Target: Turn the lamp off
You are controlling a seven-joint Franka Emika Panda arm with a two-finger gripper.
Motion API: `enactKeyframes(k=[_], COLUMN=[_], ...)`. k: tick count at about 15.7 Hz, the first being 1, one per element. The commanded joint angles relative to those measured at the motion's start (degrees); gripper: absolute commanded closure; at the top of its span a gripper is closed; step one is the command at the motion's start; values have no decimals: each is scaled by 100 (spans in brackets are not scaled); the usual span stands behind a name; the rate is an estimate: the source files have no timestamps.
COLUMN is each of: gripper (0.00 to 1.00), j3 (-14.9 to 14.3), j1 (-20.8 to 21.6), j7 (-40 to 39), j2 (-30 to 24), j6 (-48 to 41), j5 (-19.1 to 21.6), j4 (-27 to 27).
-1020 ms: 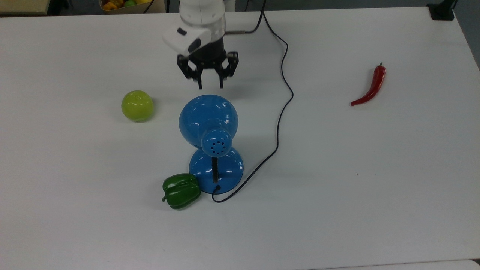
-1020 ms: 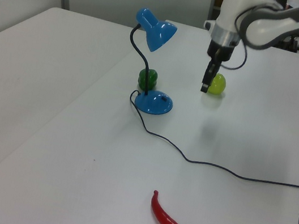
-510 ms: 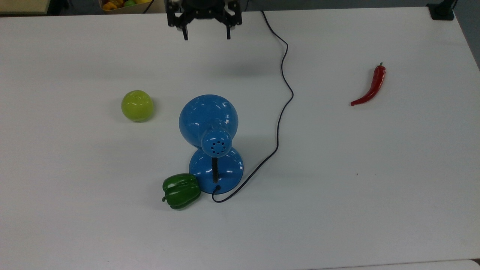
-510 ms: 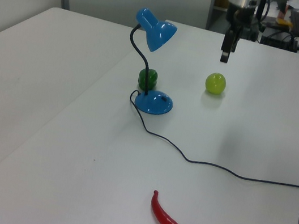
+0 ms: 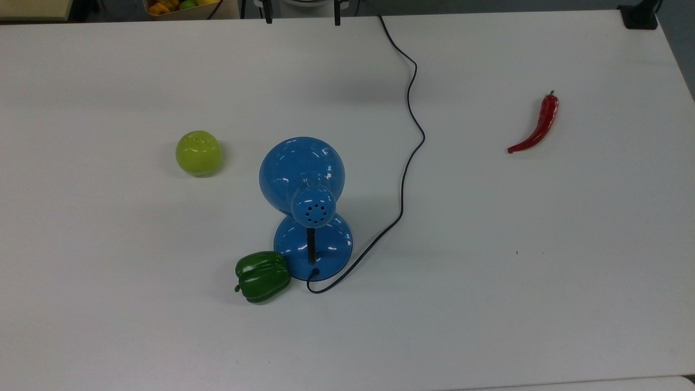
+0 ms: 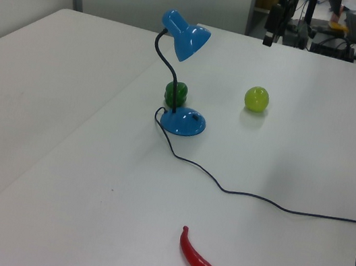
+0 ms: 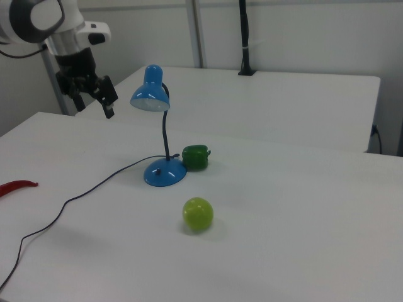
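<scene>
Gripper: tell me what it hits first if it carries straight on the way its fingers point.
The open gripper points down, off to the right view's left of the lamp shade. It would probably meet bare table first. Depth is unclear, so how near the shade it would pass is uncertain.

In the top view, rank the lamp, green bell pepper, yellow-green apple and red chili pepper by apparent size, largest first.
1. lamp
2. green bell pepper
3. yellow-green apple, close to the bell pepper, so that order is unsure
4. red chili pepper, long but thin
</scene>
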Motion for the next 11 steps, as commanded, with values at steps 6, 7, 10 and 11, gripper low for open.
enactKeyframes(k=[6, 7, 10, 11], gripper=[0, 0, 0, 0], j3=[46, 46, 54, 54], j1=[-78, -69, -43, -34], j7=[-1071, -1071, -1053, -1053], j2=[102, 102, 102, 102], j6=[-106, -106, -114, -114], j5=[-24, -24, -15, -15], j4=[134, 134, 134, 125])
